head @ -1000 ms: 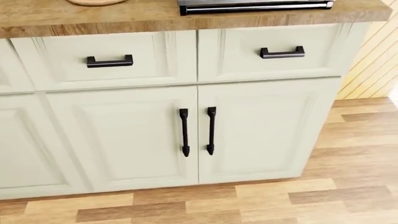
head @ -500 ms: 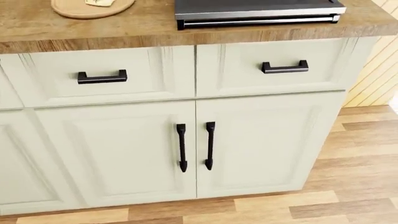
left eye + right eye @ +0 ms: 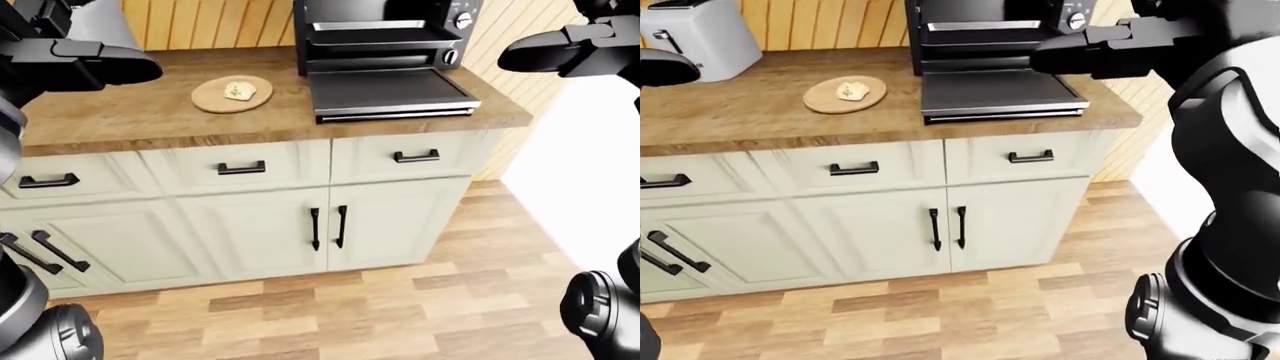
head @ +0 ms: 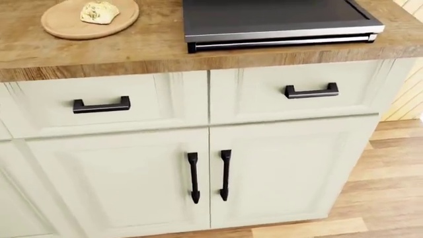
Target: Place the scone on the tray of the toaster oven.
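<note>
The scone (image 4: 99, 12) lies on a round wooden plate (image 4: 66, 22) on the wooden counter (image 4: 132, 54), at the top left of the head view. The toaster oven (image 3: 385, 30) stands to its right with its door (image 4: 277, 17) folded down flat. Its metal tray (image 3: 378, 35) sits inside on a rack. My left hand (image 3: 110, 64) is a dark shape at the top left of the left-eye view, well above the counter. My right hand (image 3: 545, 51) is at the top right, level with the oven. Neither hand's fingers can be made out, and nothing shows in either hand.
A white toaster (image 3: 695, 34) stands on the counter at the far left. Pale green drawers and cabinet doors with black handles (image 4: 210, 176) run below the counter. A wood plank floor (image 3: 400, 300) lies in front. A bright opening is at the right.
The head camera has moved: the counter has slid down the picture. The plate with the scone and more of the oven door have come into view.
</note>
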`<state>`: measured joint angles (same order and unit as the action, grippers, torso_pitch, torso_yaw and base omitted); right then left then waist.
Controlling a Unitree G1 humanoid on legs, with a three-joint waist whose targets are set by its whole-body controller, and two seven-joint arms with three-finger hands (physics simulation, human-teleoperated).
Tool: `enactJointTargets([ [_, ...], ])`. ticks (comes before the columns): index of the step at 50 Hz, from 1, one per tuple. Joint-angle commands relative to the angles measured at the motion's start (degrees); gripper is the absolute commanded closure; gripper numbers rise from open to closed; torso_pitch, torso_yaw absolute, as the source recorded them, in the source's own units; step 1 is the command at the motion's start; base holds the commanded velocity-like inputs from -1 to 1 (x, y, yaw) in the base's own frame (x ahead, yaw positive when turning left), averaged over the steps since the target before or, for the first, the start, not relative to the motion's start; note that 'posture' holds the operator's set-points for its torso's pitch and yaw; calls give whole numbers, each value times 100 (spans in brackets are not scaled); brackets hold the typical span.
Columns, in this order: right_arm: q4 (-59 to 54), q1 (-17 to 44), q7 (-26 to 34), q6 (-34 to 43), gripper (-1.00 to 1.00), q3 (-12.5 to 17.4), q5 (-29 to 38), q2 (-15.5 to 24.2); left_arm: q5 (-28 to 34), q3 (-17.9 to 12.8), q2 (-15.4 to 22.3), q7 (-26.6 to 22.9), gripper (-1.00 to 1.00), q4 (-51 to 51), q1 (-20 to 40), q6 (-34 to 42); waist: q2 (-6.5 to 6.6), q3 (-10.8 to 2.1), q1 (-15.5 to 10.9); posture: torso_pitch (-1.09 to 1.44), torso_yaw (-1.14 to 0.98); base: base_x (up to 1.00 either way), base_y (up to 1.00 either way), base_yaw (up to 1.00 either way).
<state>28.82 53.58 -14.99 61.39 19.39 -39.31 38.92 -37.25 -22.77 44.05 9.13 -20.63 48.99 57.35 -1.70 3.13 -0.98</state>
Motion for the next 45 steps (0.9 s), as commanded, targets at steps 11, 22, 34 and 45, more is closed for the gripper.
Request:
enactJointTargets([
  [11, 45, 76, -7, -106, -100, 54, 79, 34, -41, -58, 71, 2, -100, -89, 138, -98, 170, -33, 100, 0, 0, 19, 0, 0],
  [22, 12, 78, 46, -139, -100, 45, 128, 46, -24, -29, 58, 2, -100, -78, 131, -112, 413, -113, 79, 0, 0, 19, 0, 0],
  [34, -33, 428, -32, 63, -100, 190, -100, 273, 31, -47, 53, -54, -100, -23, 97, -162, -36, -126, 71, 0, 0, 20, 0, 0],
  [45, -12, 755, -428, 204, -100, 265, -738, 621, 6, -40, 52, -30, -100, -71, 81, -148, 586, -71, 127, 0, 0, 21, 0, 0],
])
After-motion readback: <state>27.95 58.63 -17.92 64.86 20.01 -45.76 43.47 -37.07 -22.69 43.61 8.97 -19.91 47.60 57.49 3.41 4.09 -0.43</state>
